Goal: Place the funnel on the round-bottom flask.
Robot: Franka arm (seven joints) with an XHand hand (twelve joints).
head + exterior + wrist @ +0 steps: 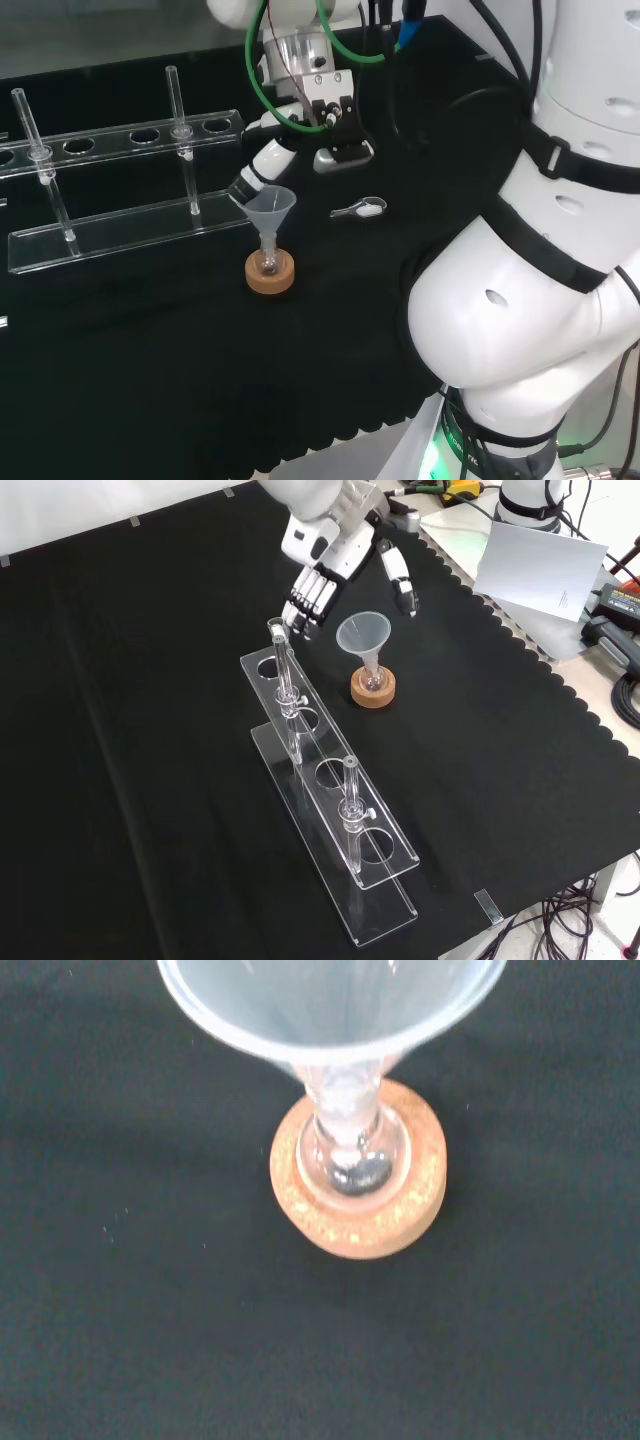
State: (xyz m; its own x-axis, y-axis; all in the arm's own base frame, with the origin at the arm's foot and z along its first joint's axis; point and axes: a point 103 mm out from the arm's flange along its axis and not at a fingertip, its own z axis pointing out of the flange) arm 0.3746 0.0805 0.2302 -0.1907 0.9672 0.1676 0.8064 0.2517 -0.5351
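Observation:
A clear funnel (268, 208) (363, 637) (335, 1005) stands upright with its stem in the neck of a small round-bottom flask (268, 262) (373, 680) (352, 1155). The flask rests on a cork ring (270, 276) (374, 691) (360, 1215). My hand (262, 165) (330, 575) hovers just above and behind the funnel with its fingers spread and fairly straight. In the front view the fingers hang to the left of the funnel's rim and the thumb (400, 580) to its right, apart from it. In the head view one fingertip lies close to the rim.
A clear test tube rack (120, 190) (330, 790) with two upright tubes stands beside the flask. A small clear scoop (360, 209) lies on the cloth to the right in the head view. The arm's white links (540, 260) stand at that view's right.

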